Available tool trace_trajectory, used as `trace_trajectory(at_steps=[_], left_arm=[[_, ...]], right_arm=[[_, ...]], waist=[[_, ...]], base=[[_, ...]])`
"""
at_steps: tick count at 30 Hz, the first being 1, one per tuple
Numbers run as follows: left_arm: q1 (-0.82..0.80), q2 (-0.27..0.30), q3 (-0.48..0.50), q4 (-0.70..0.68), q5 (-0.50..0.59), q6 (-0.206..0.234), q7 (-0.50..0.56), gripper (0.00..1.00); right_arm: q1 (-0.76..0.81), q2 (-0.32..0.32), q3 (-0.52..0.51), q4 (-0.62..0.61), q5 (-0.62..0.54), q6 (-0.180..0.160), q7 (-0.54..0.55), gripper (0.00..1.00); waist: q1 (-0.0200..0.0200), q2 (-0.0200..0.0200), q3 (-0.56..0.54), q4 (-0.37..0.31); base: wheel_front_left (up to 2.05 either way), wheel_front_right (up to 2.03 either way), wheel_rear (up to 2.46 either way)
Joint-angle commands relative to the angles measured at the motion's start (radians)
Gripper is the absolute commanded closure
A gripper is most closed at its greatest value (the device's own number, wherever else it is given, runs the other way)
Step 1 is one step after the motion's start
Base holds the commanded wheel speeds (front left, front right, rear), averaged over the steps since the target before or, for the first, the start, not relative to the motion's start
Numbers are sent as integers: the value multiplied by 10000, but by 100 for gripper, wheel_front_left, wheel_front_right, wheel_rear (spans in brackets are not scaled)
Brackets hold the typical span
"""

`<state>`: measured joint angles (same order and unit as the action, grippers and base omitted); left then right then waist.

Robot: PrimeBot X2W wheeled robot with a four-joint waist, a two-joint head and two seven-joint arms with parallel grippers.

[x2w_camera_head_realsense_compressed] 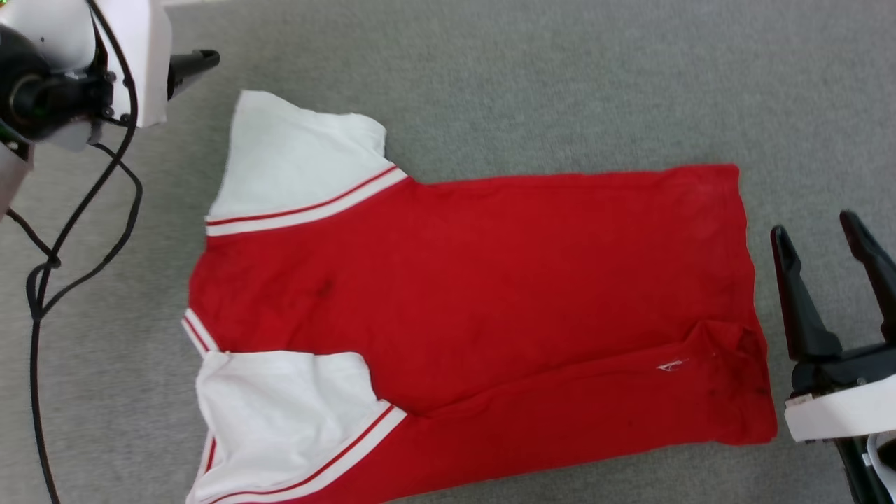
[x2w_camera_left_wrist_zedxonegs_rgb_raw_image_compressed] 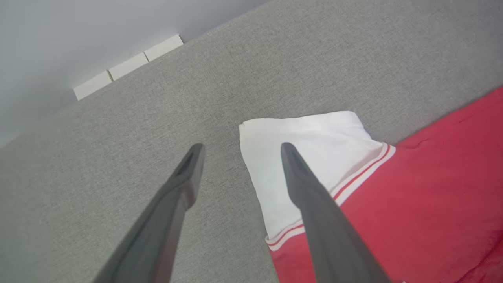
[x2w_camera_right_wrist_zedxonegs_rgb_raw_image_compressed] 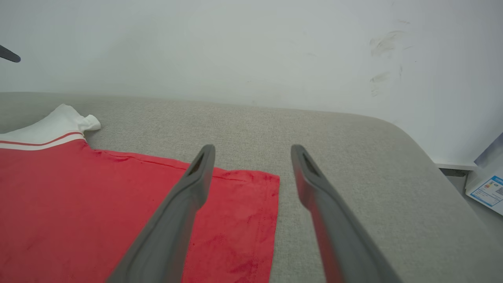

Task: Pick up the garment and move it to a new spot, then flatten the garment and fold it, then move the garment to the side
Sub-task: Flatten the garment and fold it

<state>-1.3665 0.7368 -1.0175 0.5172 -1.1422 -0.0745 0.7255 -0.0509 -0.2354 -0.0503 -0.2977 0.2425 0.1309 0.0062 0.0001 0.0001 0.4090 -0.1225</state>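
The garment (x2w_camera_head_realsense_compressed: 476, 280) lies on the grey fabric surface (x2w_camera_head_realsense_compressed: 560, 84) with its near side folded in over the body, its plain red side up. Its white sleeves with striped trim point left and its hem points right. A small fold sits near the hem's lower corner. My left gripper (x2w_camera_left_wrist_zedxonegs_rgb_raw_image_compressed: 242, 147) hovers open beside the far sleeve (x2w_camera_left_wrist_zedxonegs_rgb_raw_image_compressed: 314, 145), with one dark fingertip (x2w_camera_head_realsense_compressed: 203, 59) showing at the top left of the head view. My right gripper (x2w_camera_head_realsense_compressed: 813, 225) stands open just right of the hem (x2w_camera_right_wrist_zedxonegs_rgb_raw_image_compressed: 271, 212), holding nothing. The garment (x2w_camera_right_wrist_zedxonegs_rgb_raw_image_compressed: 78, 204) reaches under its left finger in the right wrist view.
Black cables (x2w_camera_head_realsense_compressed: 42, 280) hang from my left arm at the left edge. White blocks (x2w_camera_left_wrist_zedxonegs_rgb_raw_image_compressed: 127, 67) line the surface's far edge by the wall. The surface rounds off at its right end (x2w_camera_right_wrist_zedxonegs_rgb_raw_image_compressed: 412, 149), beyond which a labelled box (x2w_camera_right_wrist_zedxonegs_rgb_raw_image_compressed: 487, 184) stands.
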Motion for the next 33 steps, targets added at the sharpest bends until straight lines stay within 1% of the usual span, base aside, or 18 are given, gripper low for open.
trace_trajectory(at_steps=[1, 5, 9, 16, 17, 18, 22, 26, 29, 31, 33], left_arm=[[-175, -35, 21, 73, -90, -7, 150, 0], [-681, -187, -206, 591, -4, 69, 1062, 0], [-972, -371, -397, 1006, 26, 115, 1711, 0], [-544, -427, -1108, 1632, 353, -43, 2329, 0], [-447, -427, -1178, 1662, 370, -108, 2353, 57], [-345, -432, -1186, 1701, 320, -122, 2331, 100], [-238, -489, -1175, 1621, 315, -307, 1929, 100], [-306, -630, -1102, 1324, 290, -449, 1265, 100], [-204, -744, -1216, 1032, 340, -506, 896, 100], [-67, -757, -1247, 846, 254, -532, 666, 100], [18, -808, -1303, 647, 235, -527, 410, 100]], right_arm=[[-182, 51, 29, -89, -54, -5, -18, 0], [-476, 68, 101, -237, -86, -4, 9, 0], [-741, 129, 216, -205, -73, -5, -57, 0], [-959, 231, 461, 42, -77, -5, -179, 0], [-953, 231, 452, 69, -80, -4, -188, 0], [-953, 234, 421, 91, -79, -4, -198, 0], [-1074, 131, 265, 136, -126, -5, -114, 0], [-1455, -325, 10, 14, -213, -5, 146, 0], [-1959, -932, -84, 30, -169, -4, 552, 0], [-2382, -1544, 87, 148, -22, -5, 1167, 0], [-2817, -2257, 394, 390, 241, -5, 2037, 0]], waist=[[-1, -1, 557, -360], [-1, -1, 1113, -561], [-1, -1, 1568, -754], [-1, -1, 1934, -976], [-1, -1, 1933, -979], [-1, -1, 1918, -978], [-1, -1, 1615, -871], [-1, -1, 1054, -572], [-1, -1, 615, -267], [-1, -1, 370, -74], [-1, -1, 150, 123]], base=[[0, 0, 0], [0, 0, 0], [0, 0, 0], [0, 0, 0], [0, 0, 0], [0, 0, 0], [0, 0, 0], [0, 0, 0], [0, 0, 0], [0, 0, 0], [0, 0, 0]])
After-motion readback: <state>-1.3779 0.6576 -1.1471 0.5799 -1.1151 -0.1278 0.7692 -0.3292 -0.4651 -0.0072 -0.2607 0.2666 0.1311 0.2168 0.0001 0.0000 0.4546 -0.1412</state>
